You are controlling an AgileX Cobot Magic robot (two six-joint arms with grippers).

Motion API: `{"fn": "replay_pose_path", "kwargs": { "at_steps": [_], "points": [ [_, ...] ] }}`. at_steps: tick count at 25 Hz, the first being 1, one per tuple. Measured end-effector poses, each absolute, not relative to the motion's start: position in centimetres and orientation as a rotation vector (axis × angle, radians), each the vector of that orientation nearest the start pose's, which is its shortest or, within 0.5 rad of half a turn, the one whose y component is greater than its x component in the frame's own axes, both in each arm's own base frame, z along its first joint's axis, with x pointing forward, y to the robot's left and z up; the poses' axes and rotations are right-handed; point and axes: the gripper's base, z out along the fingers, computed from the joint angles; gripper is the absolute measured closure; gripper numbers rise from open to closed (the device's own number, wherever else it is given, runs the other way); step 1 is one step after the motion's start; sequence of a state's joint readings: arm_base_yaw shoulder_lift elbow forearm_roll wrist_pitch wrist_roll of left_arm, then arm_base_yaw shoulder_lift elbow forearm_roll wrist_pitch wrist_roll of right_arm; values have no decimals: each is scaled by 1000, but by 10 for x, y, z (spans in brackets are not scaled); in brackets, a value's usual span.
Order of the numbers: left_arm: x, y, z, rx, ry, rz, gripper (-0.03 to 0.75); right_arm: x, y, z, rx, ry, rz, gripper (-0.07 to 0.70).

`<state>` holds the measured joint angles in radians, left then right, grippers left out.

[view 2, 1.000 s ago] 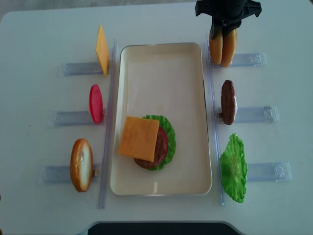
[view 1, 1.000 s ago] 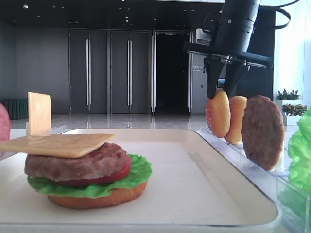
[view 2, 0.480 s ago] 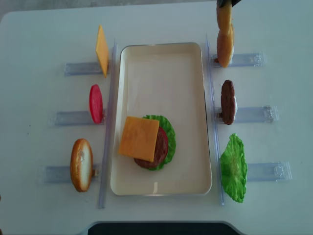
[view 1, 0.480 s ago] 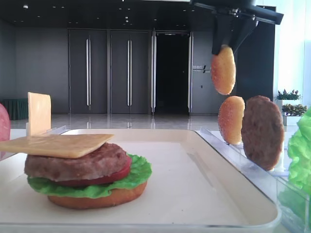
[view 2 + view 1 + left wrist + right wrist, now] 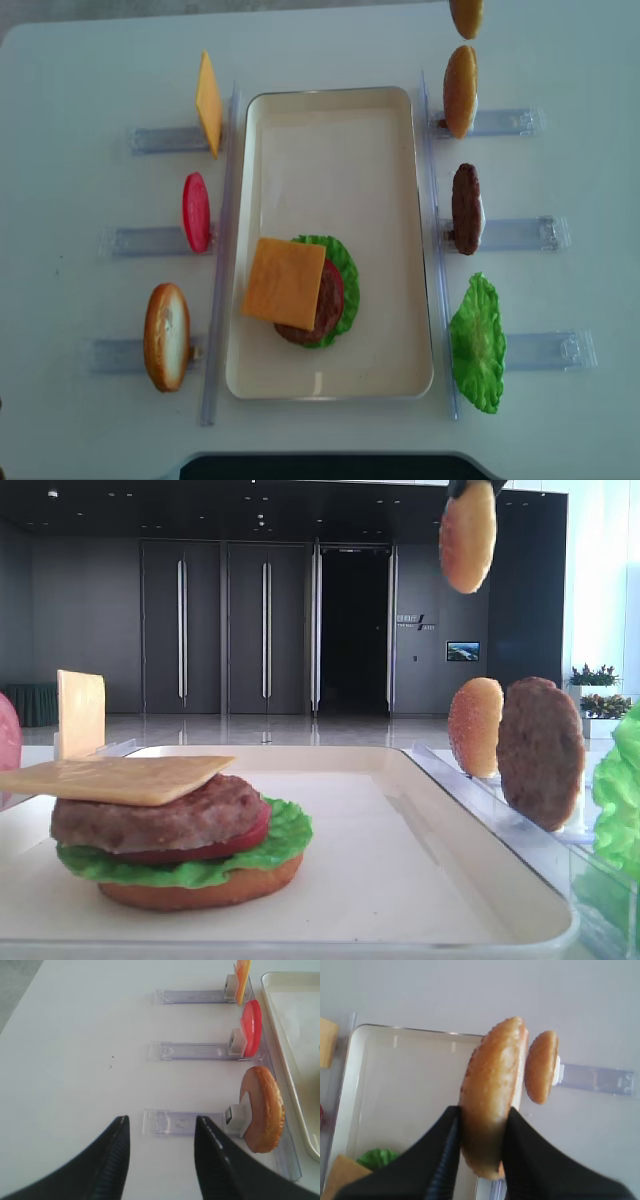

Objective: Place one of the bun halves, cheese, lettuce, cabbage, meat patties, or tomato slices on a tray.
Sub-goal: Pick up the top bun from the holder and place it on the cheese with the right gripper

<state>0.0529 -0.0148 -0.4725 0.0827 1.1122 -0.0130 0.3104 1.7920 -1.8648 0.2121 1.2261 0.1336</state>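
My right gripper [image 5: 481, 1127] is shut on a golden, seed-speckled bun half [image 5: 492, 1085], held on edge high above the table; the same bun half [image 5: 467, 540] hangs near the top edge of the front view. Below it a second bun half [image 5: 460, 90] stands in its clear rack right of the cream tray [image 5: 330, 130]. On the tray sits a stack with a cheese slice [image 5: 285, 282] on top of a meat patty [image 5: 160, 815], tomato and lettuce [image 5: 285, 840]. My left gripper [image 5: 161, 1121] is open over bare table, left of a bun [image 5: 265, 1110].
Clear racks flank the tray: cheese [image 5: 208, 103], a tomato slice [image 5: 196, 211] and a bun [image 5: 166, 336] on the left; a meat patty [image 5: 466, 207] and a lettuce leaf [image 5: 477, 343] on the right. The tray's far half is bare.
My right gripper has lifted the bun half straight up out of its rack, leaving the second bun standing there. The left gripper and the stack have not moved.
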Motion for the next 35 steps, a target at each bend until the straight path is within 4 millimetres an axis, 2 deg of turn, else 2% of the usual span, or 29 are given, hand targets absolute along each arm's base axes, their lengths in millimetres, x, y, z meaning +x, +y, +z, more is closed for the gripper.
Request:
{"fn": "replay_pose_path", "kwargs": {
  "at_steps": [3, 6, 11, 14, 19, 22, 25, 27, 32, 33, 35],
  "points": [
    [-7, 6, 266, -75, 2107, 124, 388, 328, 123, 385, -209, 2654, 426, 443],
    [-7, 6, 266, -75, 2107, 124, 388, 284, 109, 386, -202, 2674, 421, 443],
    [-7, 6, 266, -75, 2107, 124, 388, 198, 87, 372, -185, 2704, 432, 443],
    [-7, 6, 266, -75, 2107, 124, 388, 154, 78, 361, -166, 2702, 462, 443],
    [-7, 6, 266, -75, 2107, 124, 388, 98, 67, 350, -160, 2654, 546, 443],
    [-7, 6, 266, -75, 2107, 124, 388, 85, 70, 348, -176, 2660, 626, 443],
    [-7, 6, 266, -75, 2107, 124, 388, 81, 86, 346, -271, 2652, 808, 443],
    [-7, 6, 266, -75, 2107, 124, 388, 84, 106, 341, -374, 2598, 998, 443],
    [-7, 6, 266, -75, 2107, 124, 388, 102, 165, 303, -584, 2477, 1459, 444],
    [-7, 6, 266, -75, 2107, 124, 388, 108, 175, 298, -581, 2446, 1550, 444],
    [-7, 6, 266, -75, 2107, 124, 388, 123, 192, 287, -617, 2344, 1637, 444]
  ]
}}
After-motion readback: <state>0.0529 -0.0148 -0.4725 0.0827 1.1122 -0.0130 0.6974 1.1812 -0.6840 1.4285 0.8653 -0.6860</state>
